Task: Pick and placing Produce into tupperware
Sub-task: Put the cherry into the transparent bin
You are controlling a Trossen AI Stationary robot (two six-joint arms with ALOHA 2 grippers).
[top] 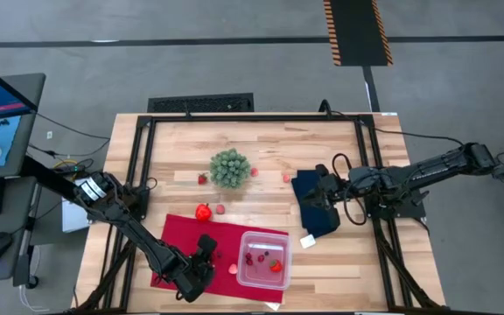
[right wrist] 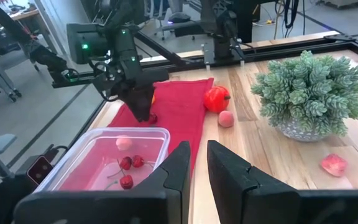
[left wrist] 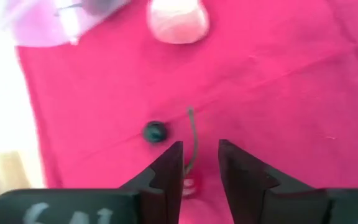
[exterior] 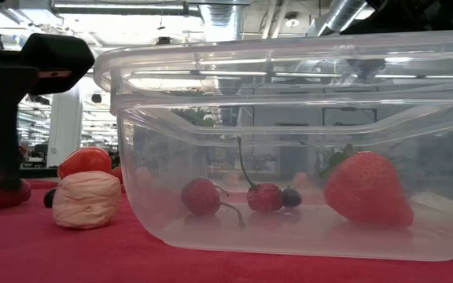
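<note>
The left gripper (left wrist: 200, 163) stands low over the red cloth (left wrist: 278, 81), just beside the tub (top: 264, 260). Its fingers (left wrist: 166, 171) are parted narrowly, straddling a stemmed cherry (left wrist: 190, 184) that lies on the cloth; whether they touch it cannot be told. A small dark berry (left wrist: 155, 132) lies near the cherry, and a pink piece (left wrist: 178, 20) lies beyond it, close to the tub wall.

Handling, as judged: the cherry is small, light, round and probably smooth, so it may roll or squirt out. Hold across the body, not by the thin stem, which looks flexible. The cloth is soft and may bunch under the fingertips.

Tub contents: a strawberry (exterior: 366, 189), two cherries (exterior: 201, 196) and a dark berry (exterior: 291, 196). A tomato (top: 203, 211) sits at the cloth's far edge from the tub.

The right gripper (right wrist: 197, 163) waits over the blue cloth (top: 315, 214), well apart from the tub, fingers slightly apart and empty.
</note>
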